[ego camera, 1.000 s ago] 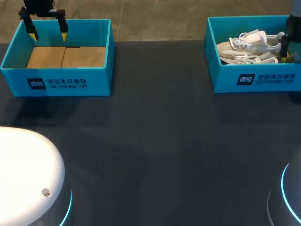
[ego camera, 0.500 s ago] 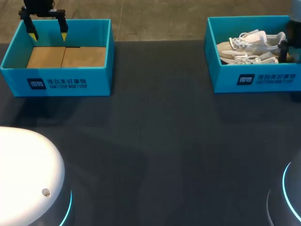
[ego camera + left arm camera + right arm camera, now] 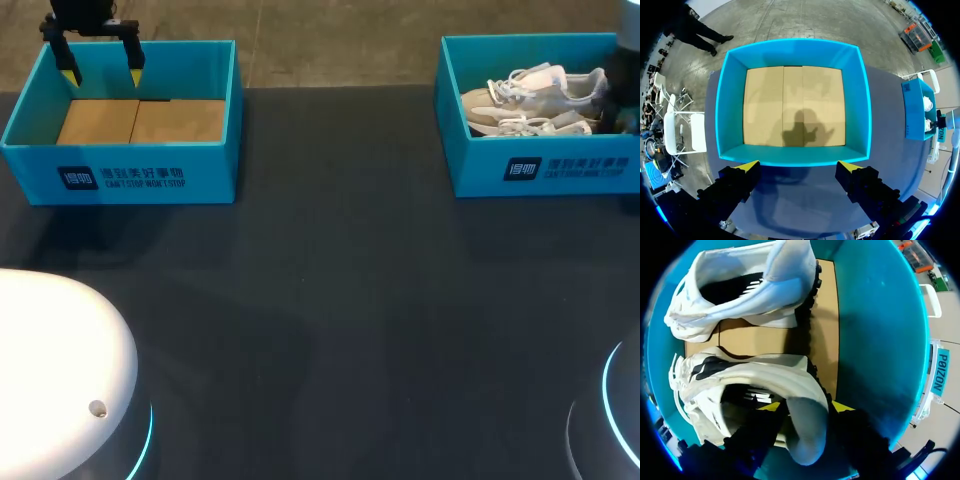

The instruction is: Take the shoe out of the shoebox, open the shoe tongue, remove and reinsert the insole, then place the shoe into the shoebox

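Note:
Two white shoes [image 3: 525, 100] lie in the blue shoebox [image 3: 480, 170] at the table's far right. In the right wrist view, the nearer shoe [image 3: 755, 385] lies on its side and the other shoe [image 3: 740, 287] lies beyond it. My right gripper [image 3: 805, 407] is down inside this box [image 3: 875, 325], and both fingers press the nearer shoe's grey heel from either side. From the head view only a dark part of it [image 3: 607, 103] shows at the box's right end. My left gripper [image 3: 102, 72] hangs open over the near rim of the empty left box [image 3: 120, 175].
The left box [image 3: 790, 155] has a bare cardboard floor and lies just ahead of my left gripper [image 3: 799, 167]. The dark tabletop [image 3: 330, 300] spreads between and in front of the two boxes. A white rounded robot part [image 3: 50, 370] sits at the near left.
My right gripper's fingers have drawn in onto the shoe's heel and sit slightly lower in the box. The left arm has kept still.

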Controlling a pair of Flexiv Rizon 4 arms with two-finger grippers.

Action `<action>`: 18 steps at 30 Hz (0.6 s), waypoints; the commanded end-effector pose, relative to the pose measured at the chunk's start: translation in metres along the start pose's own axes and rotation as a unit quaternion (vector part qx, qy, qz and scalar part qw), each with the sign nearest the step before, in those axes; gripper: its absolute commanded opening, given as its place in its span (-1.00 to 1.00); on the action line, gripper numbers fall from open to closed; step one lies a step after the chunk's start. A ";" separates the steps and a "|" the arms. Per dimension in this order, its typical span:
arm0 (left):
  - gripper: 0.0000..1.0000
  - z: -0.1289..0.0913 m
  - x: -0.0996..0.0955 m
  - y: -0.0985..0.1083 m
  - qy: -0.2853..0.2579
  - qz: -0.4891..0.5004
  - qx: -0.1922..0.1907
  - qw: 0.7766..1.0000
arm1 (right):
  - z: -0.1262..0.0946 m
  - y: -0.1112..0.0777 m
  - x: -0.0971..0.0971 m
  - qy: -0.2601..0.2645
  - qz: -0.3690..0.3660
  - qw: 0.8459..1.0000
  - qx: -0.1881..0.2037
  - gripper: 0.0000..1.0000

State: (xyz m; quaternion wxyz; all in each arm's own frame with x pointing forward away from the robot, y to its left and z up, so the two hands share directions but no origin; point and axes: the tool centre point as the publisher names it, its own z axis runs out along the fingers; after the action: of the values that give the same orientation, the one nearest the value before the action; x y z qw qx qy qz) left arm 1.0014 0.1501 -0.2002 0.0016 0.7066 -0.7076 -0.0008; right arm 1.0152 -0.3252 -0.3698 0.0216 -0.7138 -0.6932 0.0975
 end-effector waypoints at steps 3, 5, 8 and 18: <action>1.00 0.000 0.000 0.001 0.000 0.000 0.001 1.000 | 0.005 0.001 0.000 0.004 0.004 1.000 0.005 -0.24; 1.00 0.000 0.000 0.001 0.000 0.000 0.001 1.000 | 0.007 0.001 0.001 0.002 0.006 1.000 0.008 -0.73; 1.00 0.000 0.000 0.001 0.000 0.000 0.001 1.000 | 0.006 -0.001 0.003 -0.003 0.014 1.000 0.005 -1.00; 1.00 0.000 0.000 0.001 0.000 0.000 0.001 1.000 | -0.013 -0.013 0.010 -0.011 0.039 0.999 -0.023 -1.00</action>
State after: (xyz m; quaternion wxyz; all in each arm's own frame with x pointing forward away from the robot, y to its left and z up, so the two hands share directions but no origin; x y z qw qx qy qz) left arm 1.0014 0.1502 -0.2002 0.0017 0.7066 -0.7076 -0.0007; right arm 1.0144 -0.3209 -0.3652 0.0050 -0.7390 -0.6664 0.0984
